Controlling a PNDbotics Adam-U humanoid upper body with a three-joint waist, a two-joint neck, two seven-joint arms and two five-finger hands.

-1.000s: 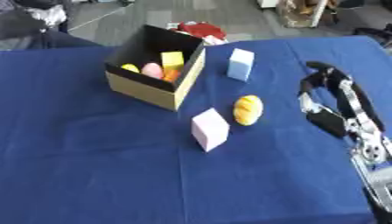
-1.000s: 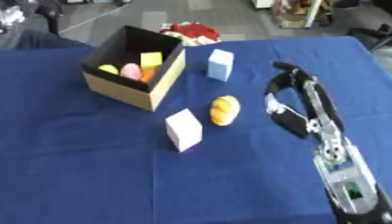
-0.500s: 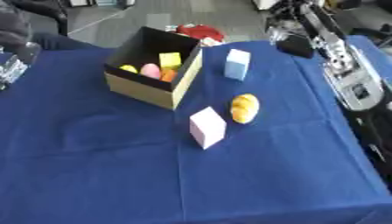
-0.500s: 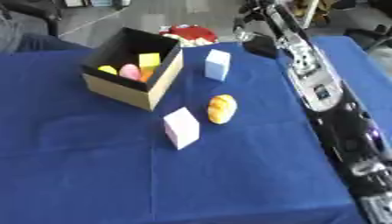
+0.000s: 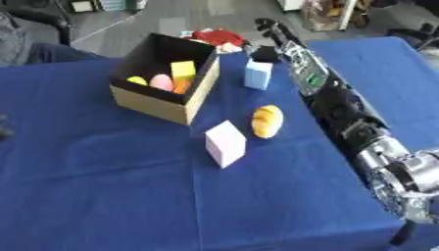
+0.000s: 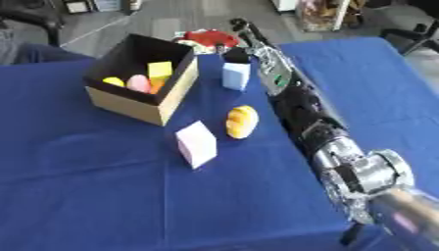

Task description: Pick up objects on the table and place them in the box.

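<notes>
An open cardboard box [image 5: 153, 100] with a dark inside stands at the back left and holds several small yellow, pink and orange pieces. Right of it stands a light blue block [image 5: 257, 76]. My right hand [image 6: 236, 53] reaches in from the lower right and is open, its thumb over the top of the blue block and its fingers stretched beyond it. A yellow-orange bread-shaped piece [image 5: 267, 121] and a pale pink cube [image 5: 226, 143] lie nearer, left of my right arm. A dark sliver of my left hand [image 5: 3, 131] shows at the left edge.
A blue cloth [image 5: 111, 196] covers the table. A red and white object [image 5: 214, 38] lies just behind the box at the table's far edge. Floor and furniture lie beyond. My right forearm [image 5: 343, 112] crosses the right half of the table.
My right arm has swung from the table's right side up and leftward, and the hand now sits over the blue block. The blocks and box have not moved.
</notes>
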